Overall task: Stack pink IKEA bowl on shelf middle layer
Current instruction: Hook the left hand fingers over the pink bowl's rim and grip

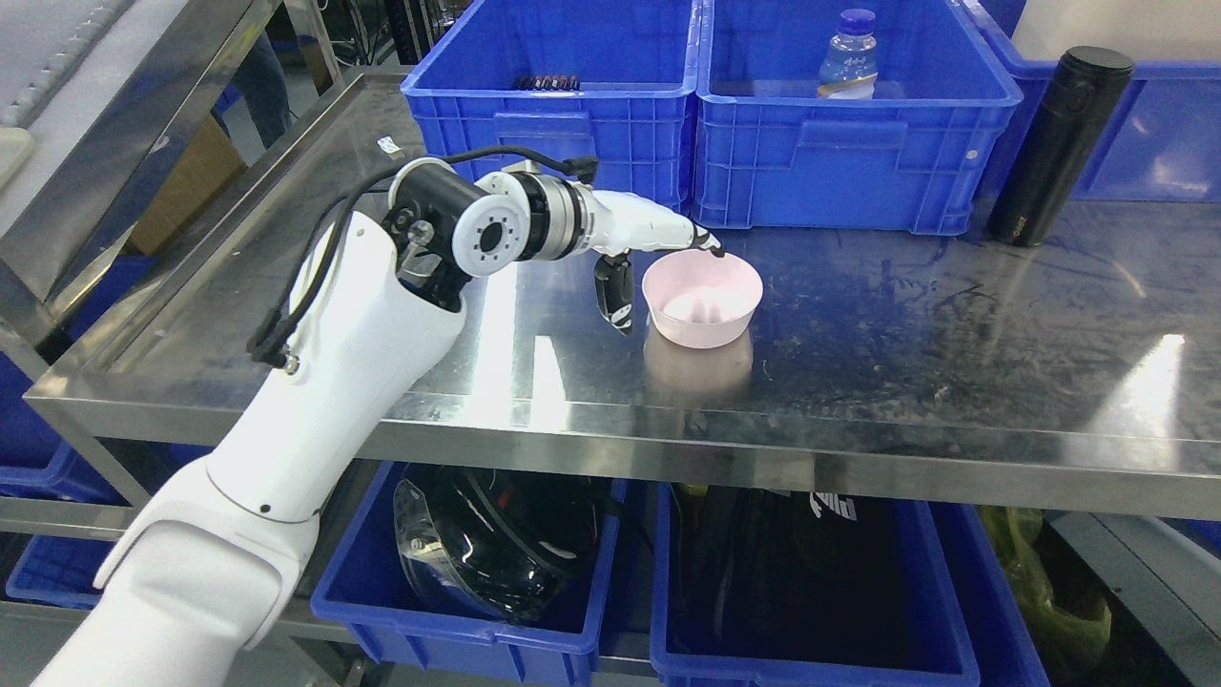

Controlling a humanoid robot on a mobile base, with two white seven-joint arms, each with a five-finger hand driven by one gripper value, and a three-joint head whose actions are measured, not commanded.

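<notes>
**At the pink bowl's rim**

While the left hand (658,253) is open at the pink bowl's ten o'clock rim, thumb outside, the bowl sits mid-shelf (954,343). It looks light, stiff and slippery plastic; the rim seems the best place to hold.

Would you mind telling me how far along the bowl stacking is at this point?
Done: the left hand has reached the pink bowl on the steel shelf. In hand: its fingers are open at the bowl's rim. Left: stacking; no second bowl is visible.
</notes>
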